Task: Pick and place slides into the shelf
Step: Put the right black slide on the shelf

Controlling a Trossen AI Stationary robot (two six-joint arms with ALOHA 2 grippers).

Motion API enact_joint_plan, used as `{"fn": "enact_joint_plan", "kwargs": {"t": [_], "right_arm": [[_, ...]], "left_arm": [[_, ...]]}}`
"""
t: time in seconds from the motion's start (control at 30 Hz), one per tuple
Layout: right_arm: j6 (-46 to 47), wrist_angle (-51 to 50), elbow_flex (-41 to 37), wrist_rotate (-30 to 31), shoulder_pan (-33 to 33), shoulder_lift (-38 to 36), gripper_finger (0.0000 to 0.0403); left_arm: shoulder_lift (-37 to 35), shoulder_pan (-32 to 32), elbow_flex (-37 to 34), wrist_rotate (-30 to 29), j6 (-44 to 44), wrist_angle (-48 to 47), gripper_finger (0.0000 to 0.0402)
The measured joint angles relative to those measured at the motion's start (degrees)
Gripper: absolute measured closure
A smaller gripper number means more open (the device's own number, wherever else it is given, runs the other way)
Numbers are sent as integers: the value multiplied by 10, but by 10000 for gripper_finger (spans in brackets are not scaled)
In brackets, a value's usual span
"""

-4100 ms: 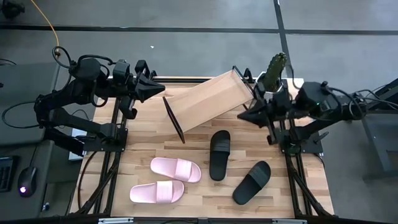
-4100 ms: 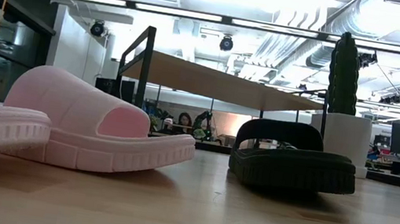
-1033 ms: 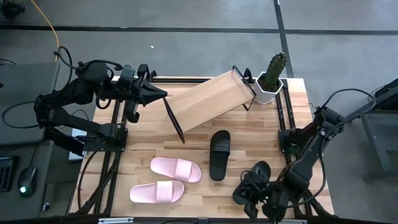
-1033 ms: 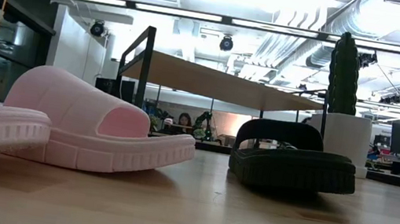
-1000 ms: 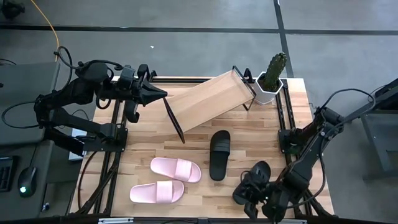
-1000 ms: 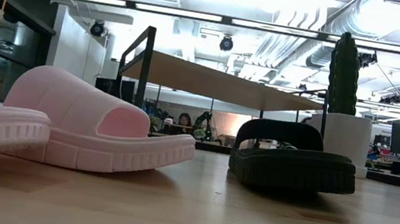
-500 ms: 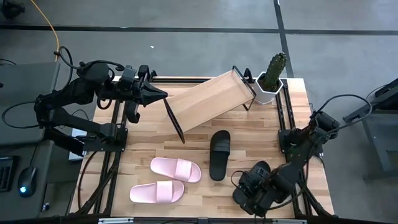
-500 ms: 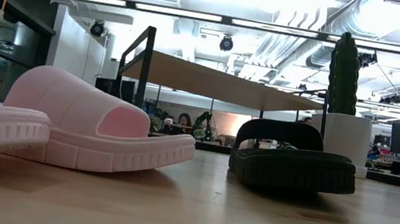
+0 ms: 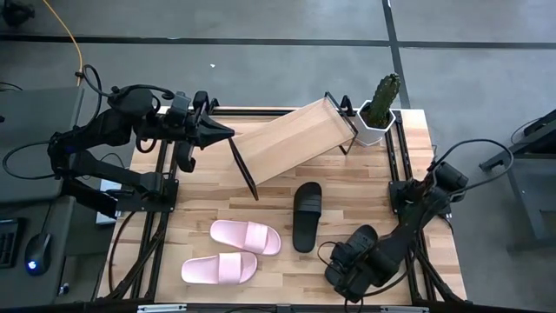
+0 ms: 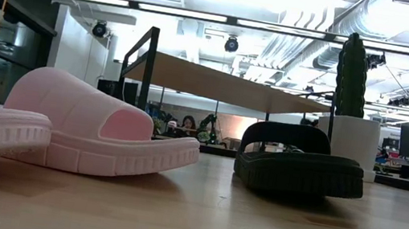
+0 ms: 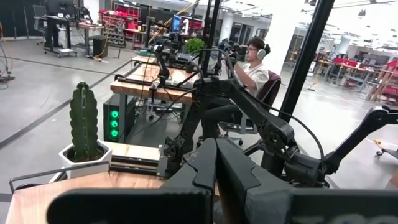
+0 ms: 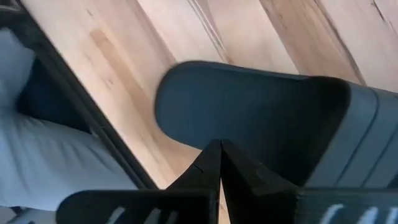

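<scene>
The desk [image 9: 347,187] carries the shelf [image 9: 287,141] lying askew at its far side, two pink slides [image 9: 246,236] near left, two black slides [image 9: 307,216] right; the right hand [image 9: 347,271], fingers pressed together, hovers over the nearer black one, the left hand [image 9: 224,131] closed far left

Left gripper [image 11: 214,163] is pointing forward with fingers pressed together. Cactus pot [image 11: 84,151] is standing at ten o'clock. A seated person [image 11: 252,65] is wearing headphones at twelve o'clock.
</scene>
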Motion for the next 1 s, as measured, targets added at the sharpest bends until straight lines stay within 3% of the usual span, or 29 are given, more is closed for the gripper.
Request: {"fn": "enact_joint_plan", "kwargs": {"t": [0.47,0.7,1.0], "right_arm": [[8,-127,0,5,-29,3,402],[-18,-67,0,20,-30,3,402],[-6,-28,0,-11,-30,3,402]], "left_arm": [[13,0,0,0,13,-17,401],[16,0,0,0,14,-19,401],[16,0,0,-11,15,-19,401]]}}
